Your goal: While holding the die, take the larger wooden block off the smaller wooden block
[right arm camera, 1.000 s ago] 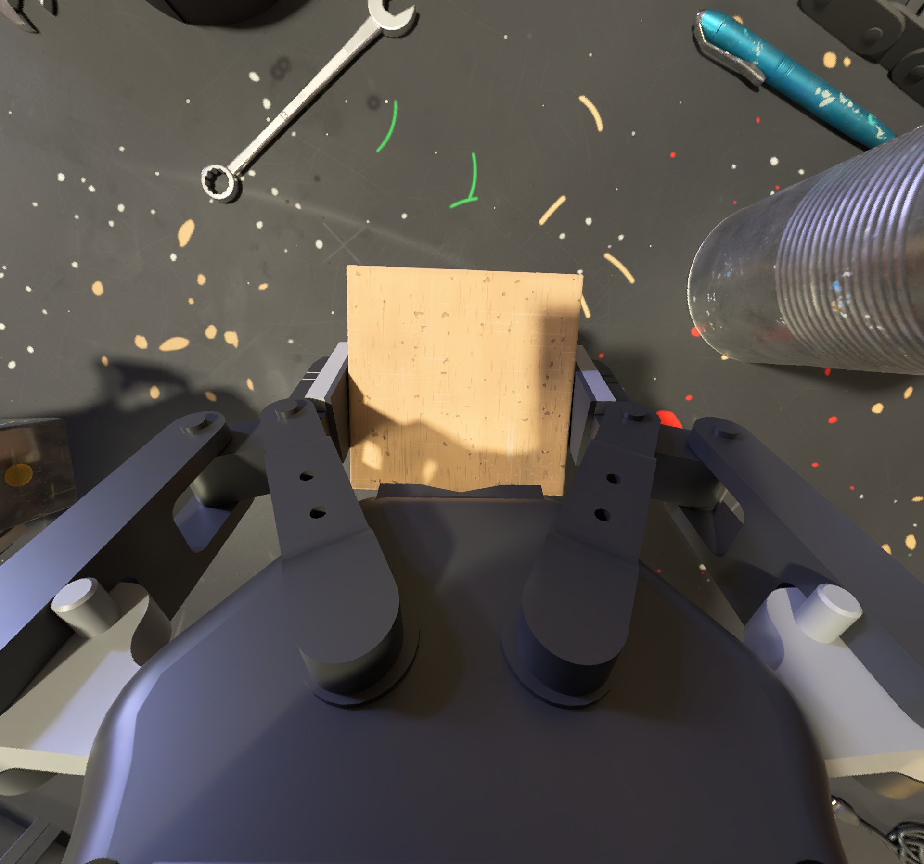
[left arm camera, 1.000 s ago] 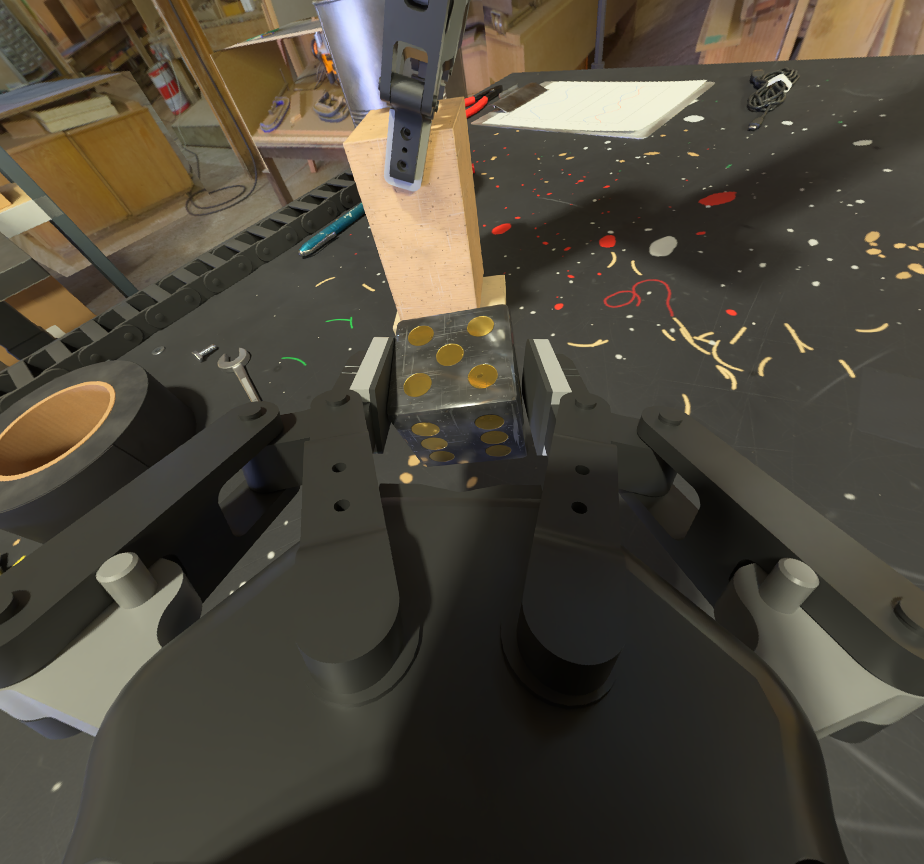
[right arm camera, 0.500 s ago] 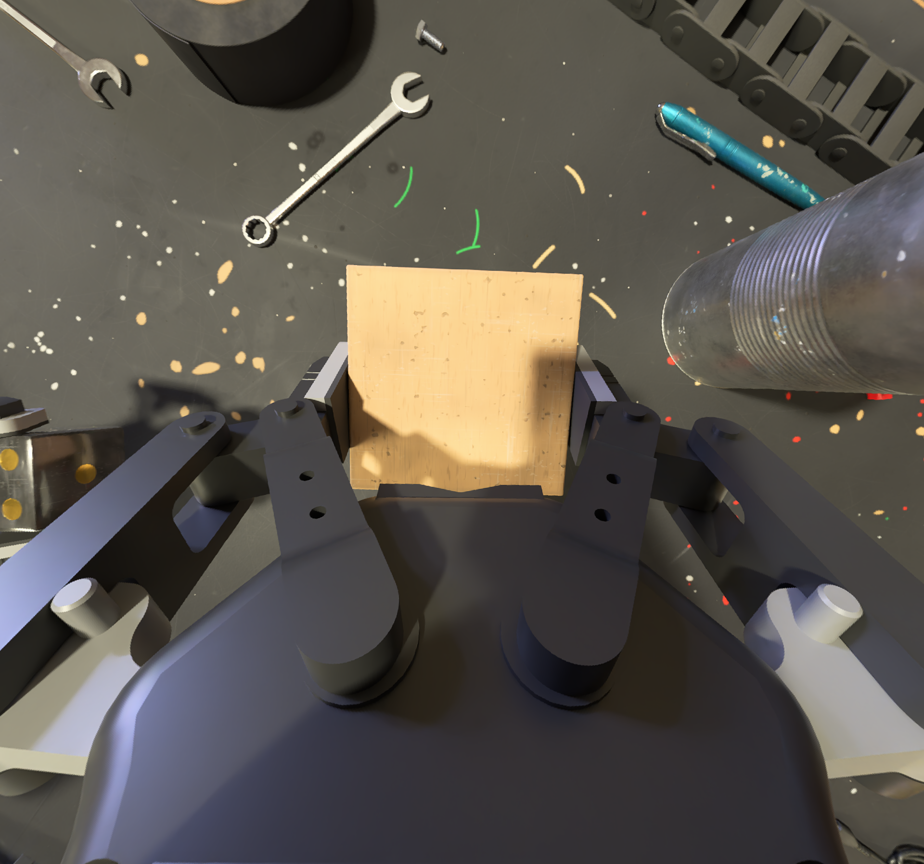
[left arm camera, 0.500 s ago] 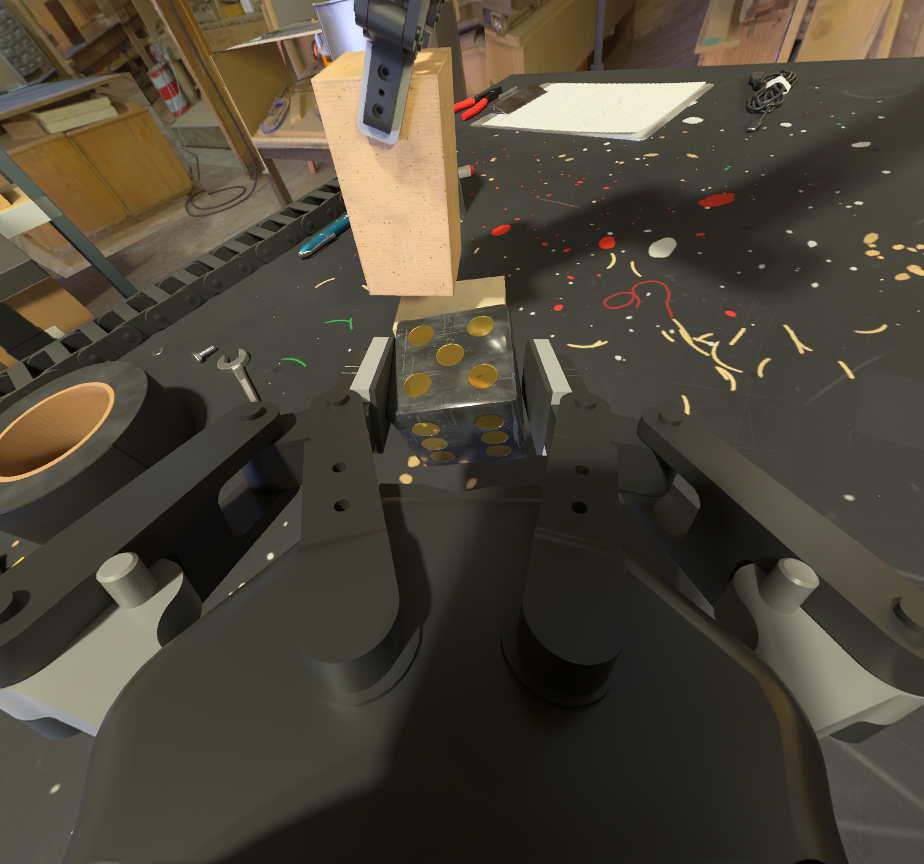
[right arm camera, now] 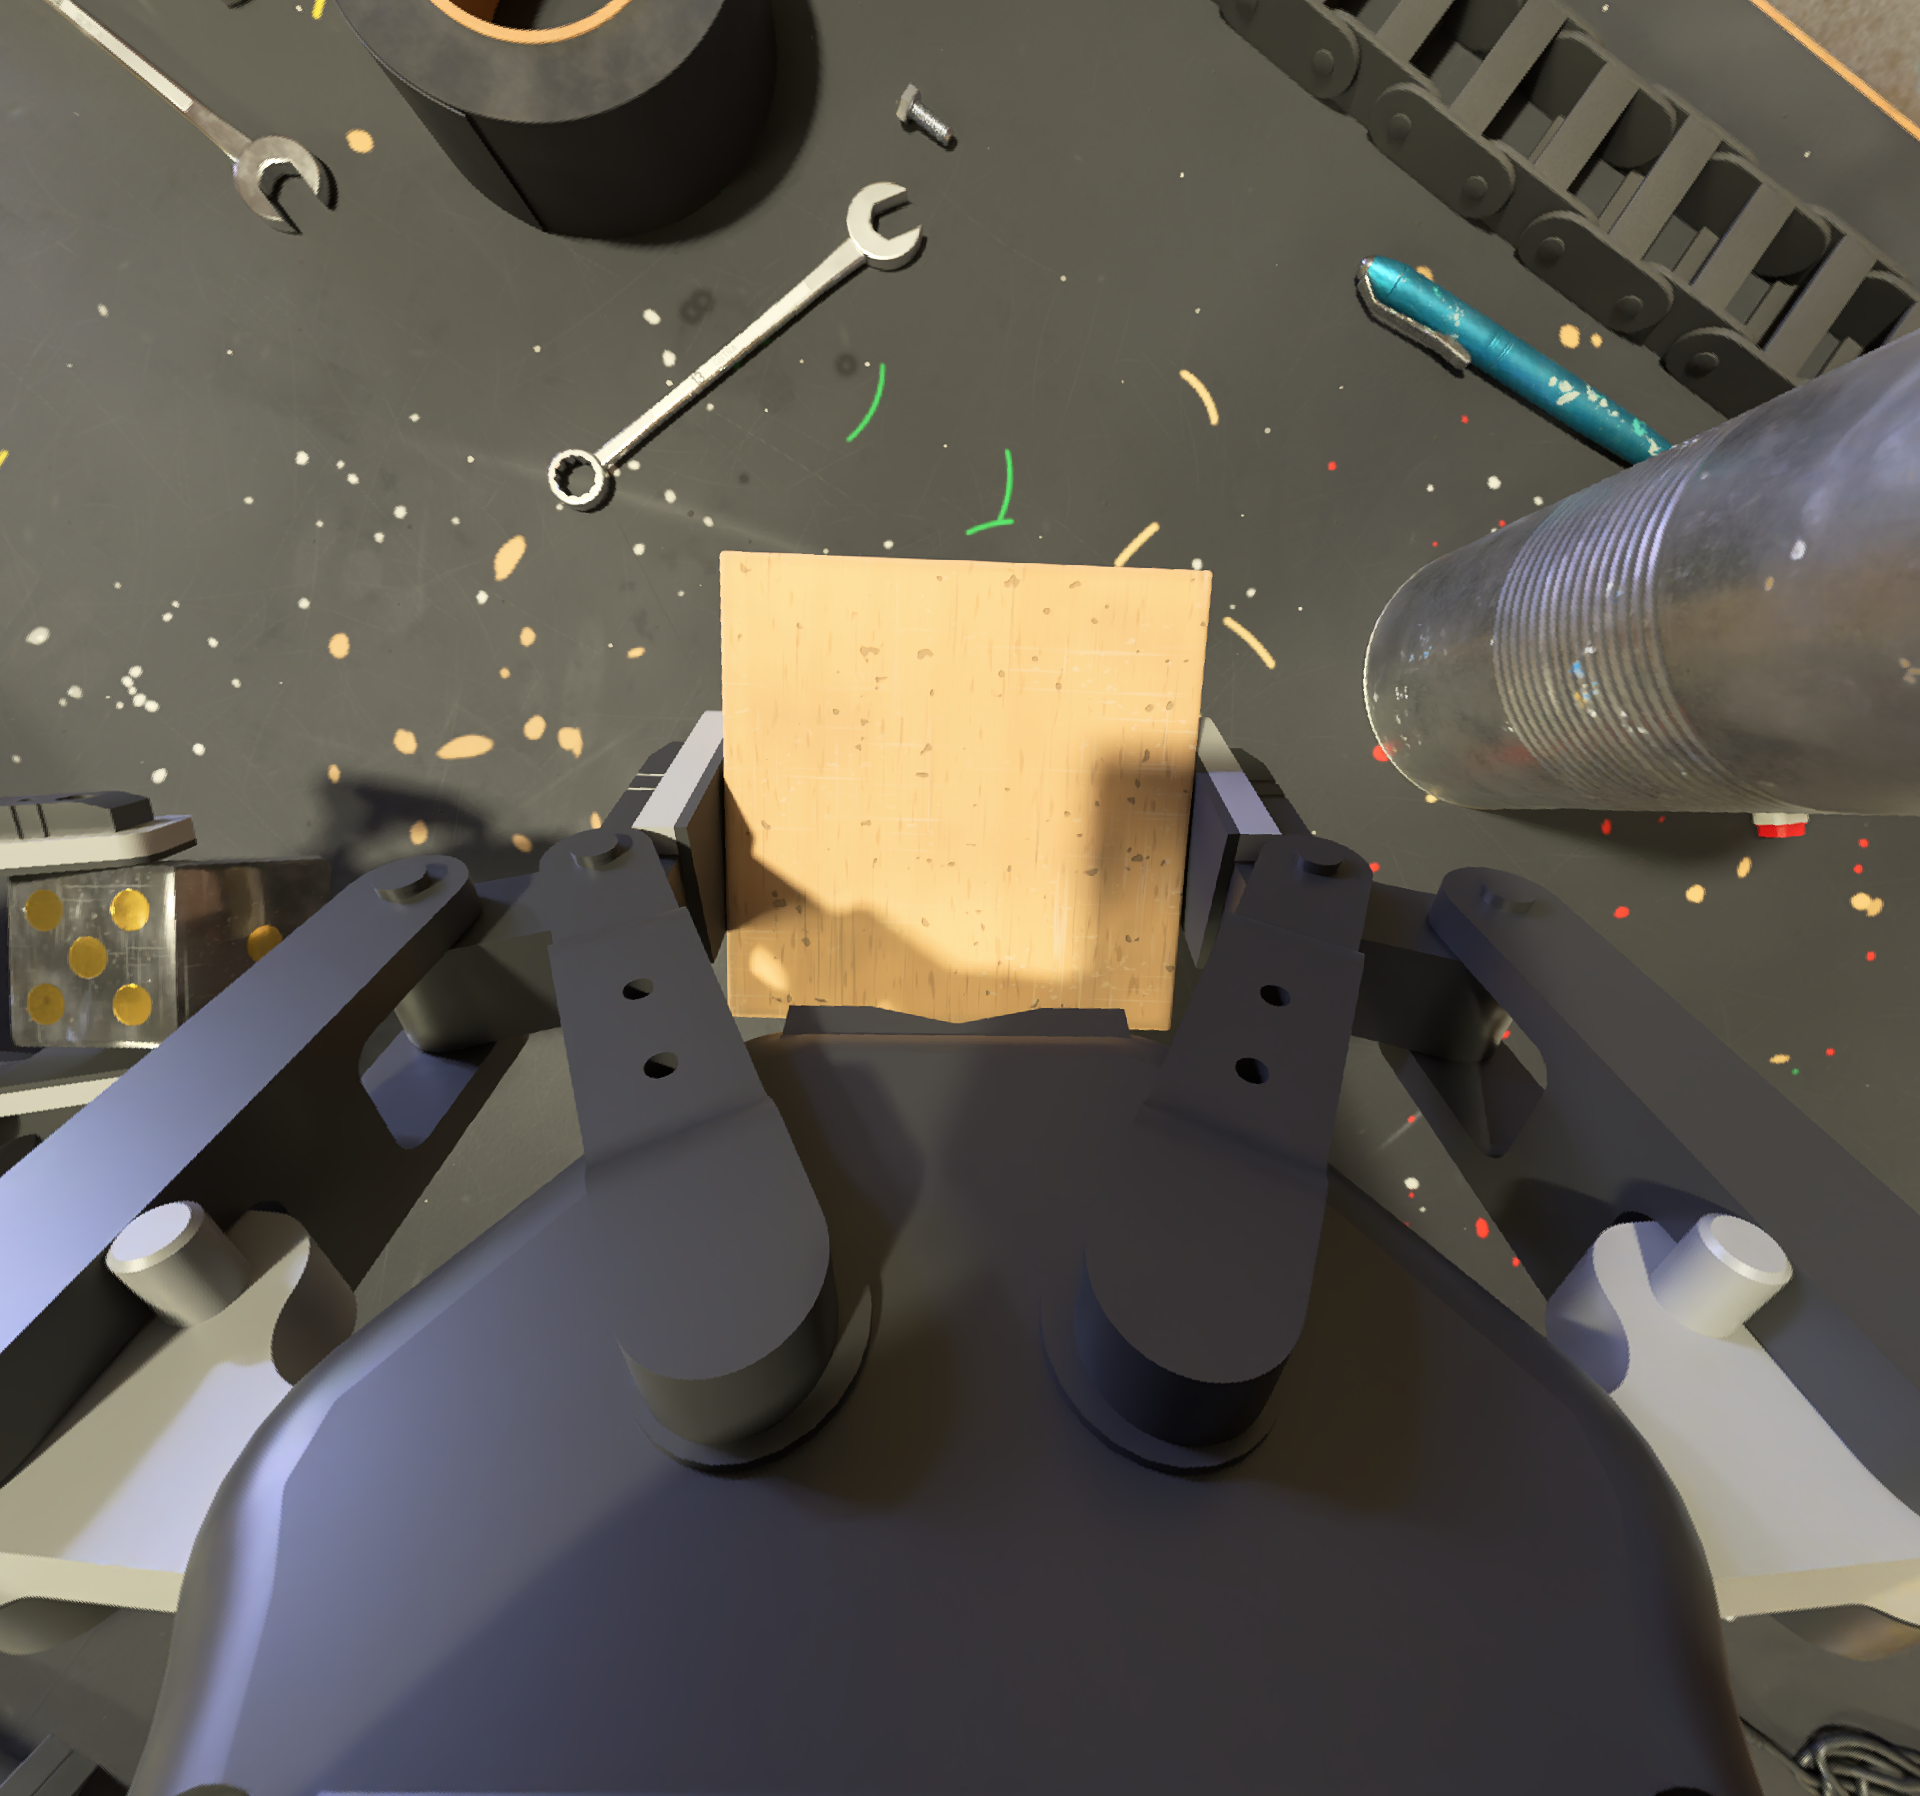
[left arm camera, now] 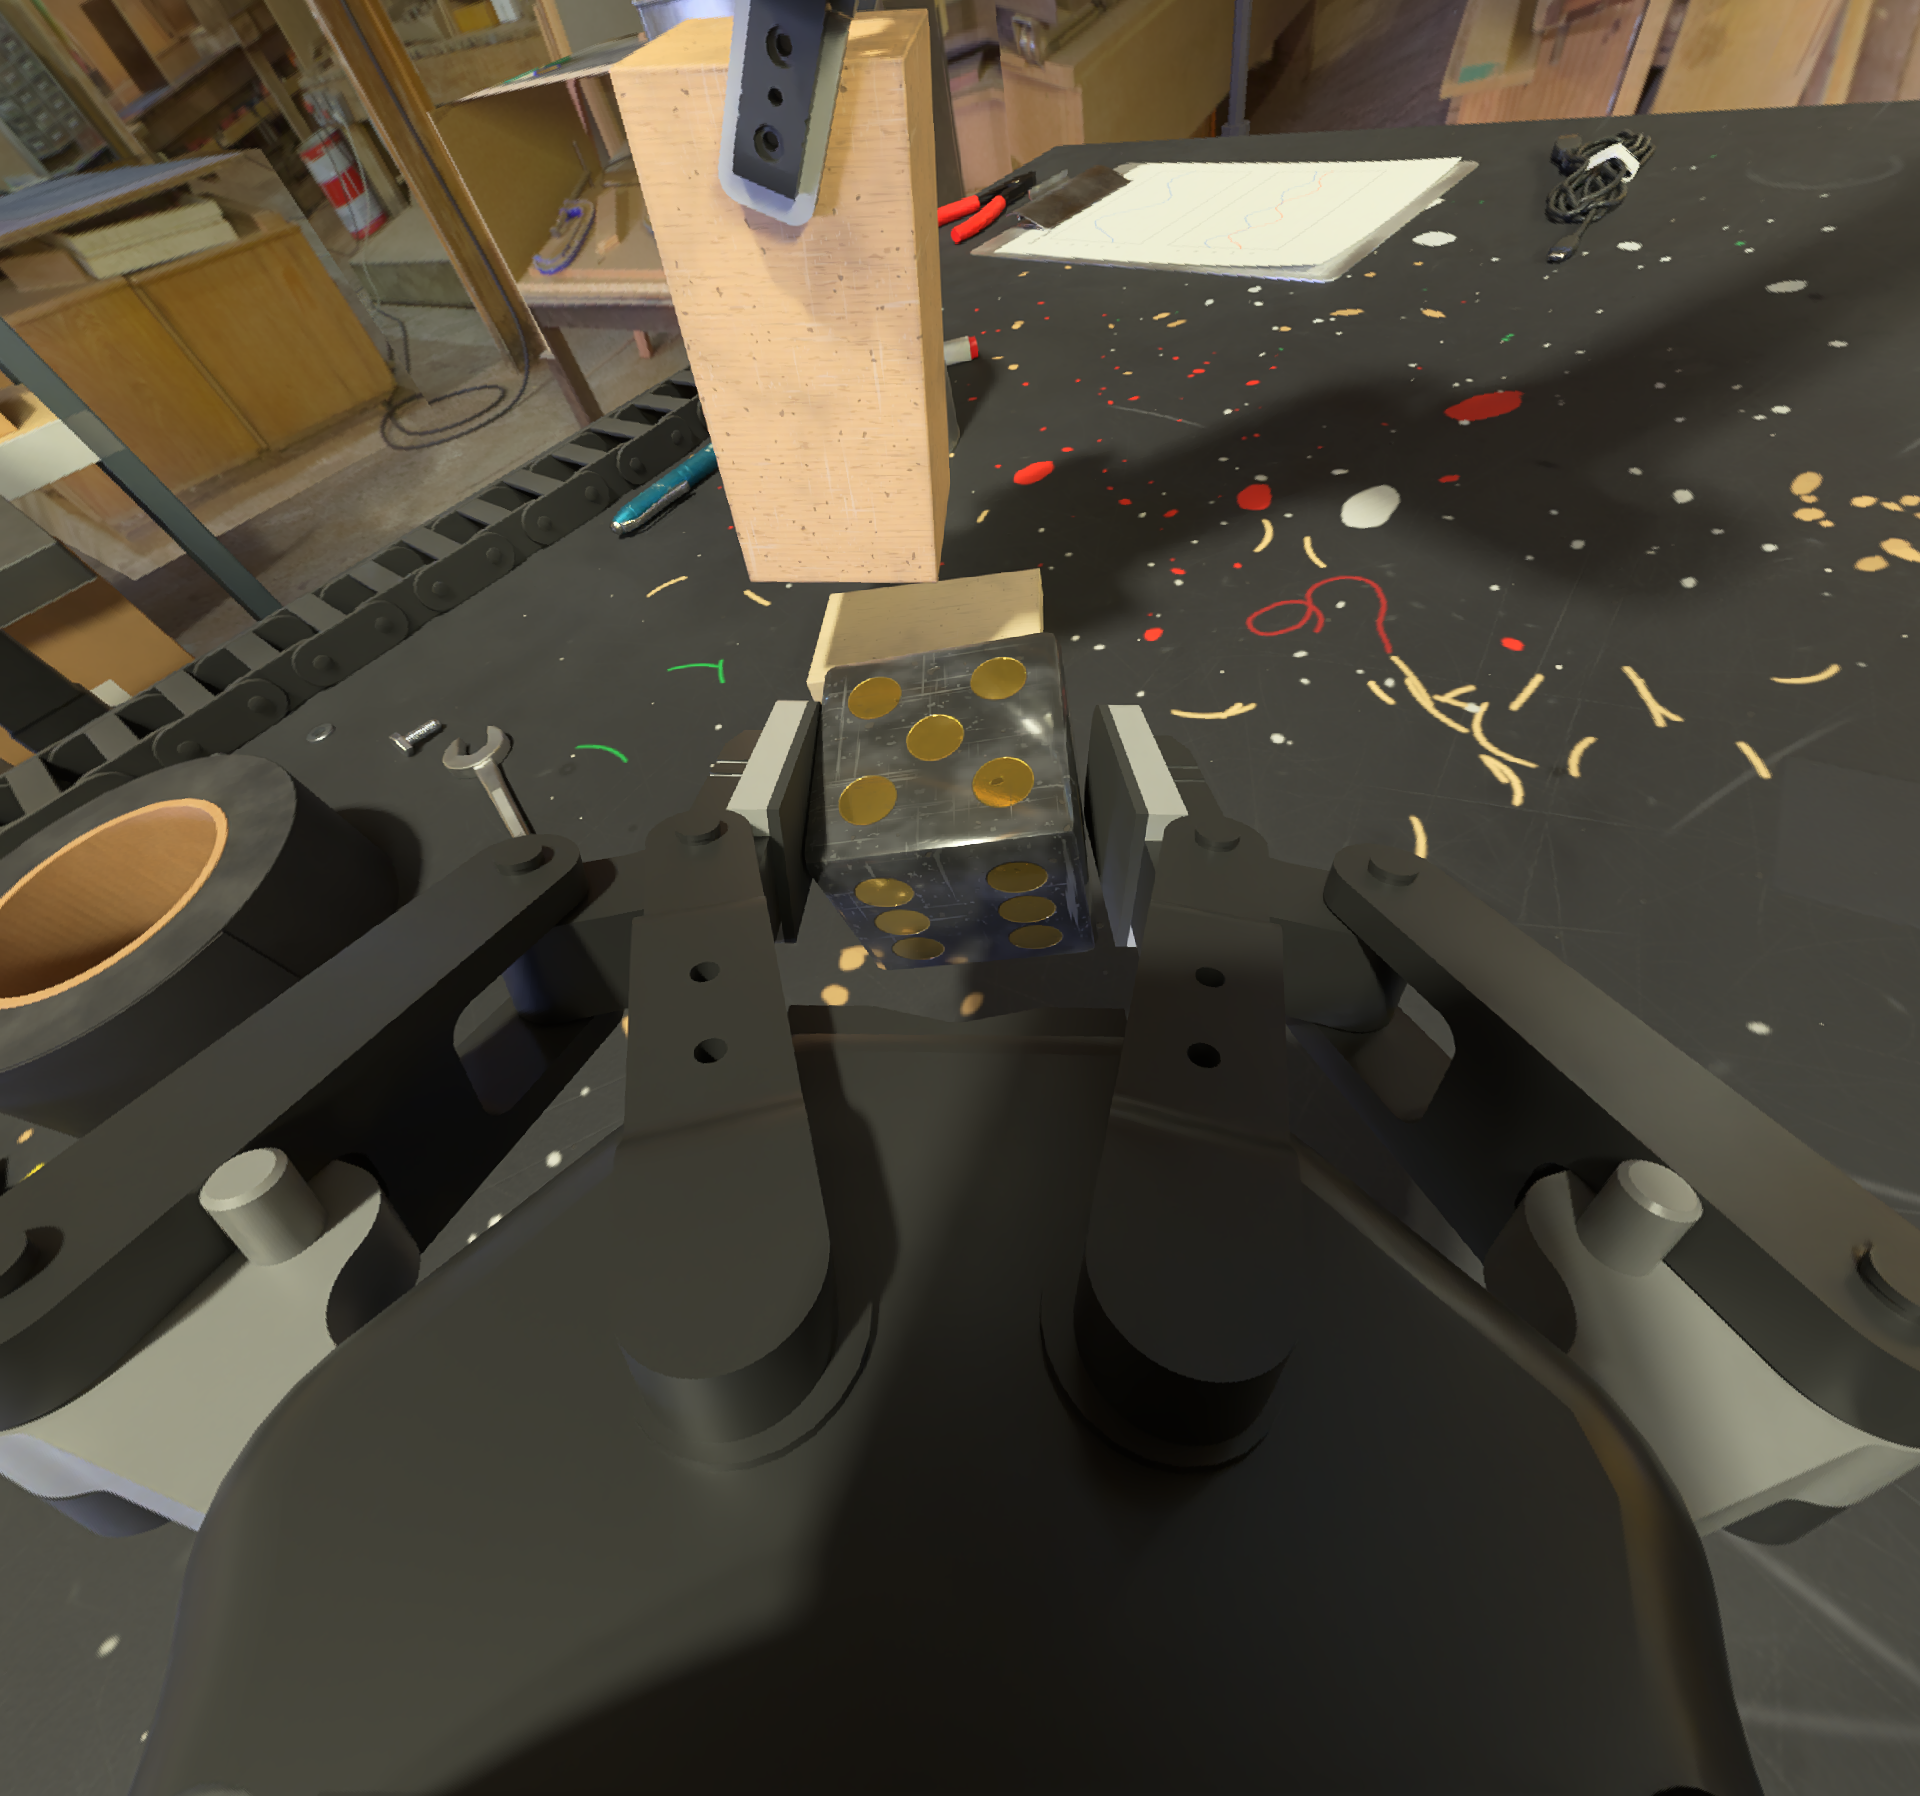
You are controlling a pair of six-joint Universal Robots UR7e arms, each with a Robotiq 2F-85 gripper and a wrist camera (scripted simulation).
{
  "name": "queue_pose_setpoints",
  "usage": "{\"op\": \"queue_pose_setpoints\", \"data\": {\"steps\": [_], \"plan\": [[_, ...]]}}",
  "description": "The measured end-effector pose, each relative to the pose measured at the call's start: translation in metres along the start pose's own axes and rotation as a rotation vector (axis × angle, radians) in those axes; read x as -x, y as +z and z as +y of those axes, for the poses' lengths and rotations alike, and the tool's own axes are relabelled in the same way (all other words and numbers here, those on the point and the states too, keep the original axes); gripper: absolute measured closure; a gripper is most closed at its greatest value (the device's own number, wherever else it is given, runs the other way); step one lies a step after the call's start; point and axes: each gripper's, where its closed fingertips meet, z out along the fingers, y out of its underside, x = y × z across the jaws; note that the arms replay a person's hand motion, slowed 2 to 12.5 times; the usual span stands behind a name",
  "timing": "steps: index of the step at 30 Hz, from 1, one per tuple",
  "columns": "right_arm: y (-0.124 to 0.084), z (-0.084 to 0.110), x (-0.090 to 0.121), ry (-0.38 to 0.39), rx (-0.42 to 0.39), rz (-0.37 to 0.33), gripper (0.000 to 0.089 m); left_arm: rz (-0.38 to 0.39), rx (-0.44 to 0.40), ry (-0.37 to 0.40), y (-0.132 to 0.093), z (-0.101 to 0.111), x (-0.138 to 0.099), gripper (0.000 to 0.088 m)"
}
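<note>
A dark die (left arm camera: 951,790) with gold pips is gripped between the pads of my left gripper (left arm camera: 951,759), low over the black table. Right behind the die stands the smaller wooden block (left arm camera: 935,608). The larger wooden block (left arm camera: 821,344) hangs upright in the air, its bottom just above and slightly left of the smaller block. One finger (left arm camera: 779,115) of my right gripper clamps it near the top. In the right wrist view my right gripper (right arm camera: 956,770) is shut on the larger block (right arm camera: 961,780). The die (right arm camera: 104,946) shows at the left edge.
A black tape roll (right arm camera: 551,32) stands to the left, with wrenches (right arm camera: 727,354), a bolt (right arm camera: 925,120) and a teal pen (right arm camera: 1507,354) around it. A cable chain (right arm camera: 1558,136) runs along the table edge. A ribbed cup (right arm camera: 1662,645) stands close beside the raised block. A clipboard (left arm camera: 1226,214) lies far back.
My right gripper has lifted the larger block off the smaller block, moving it up and slightly left. The left gripper and the die have stayed still.
</note>
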Motion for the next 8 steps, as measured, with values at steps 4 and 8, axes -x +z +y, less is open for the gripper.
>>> {"op": "queue_pose_setpoints", "data": {"steps": [4,8], "plan": [[-0.0043,0.0003,0.0006,-0.003,-0.016,-0.007,0.0235,-0.002,-0.002,0.002,-0.0008,-0.0006,0.0,0.0431],[-0.0092,0.0,0.0008,-0.009,-0.037,-0.01,0.0235,-0.002,-0.005,0.001,-0.0016,-0.0014,0.0001,0.0431]]}}
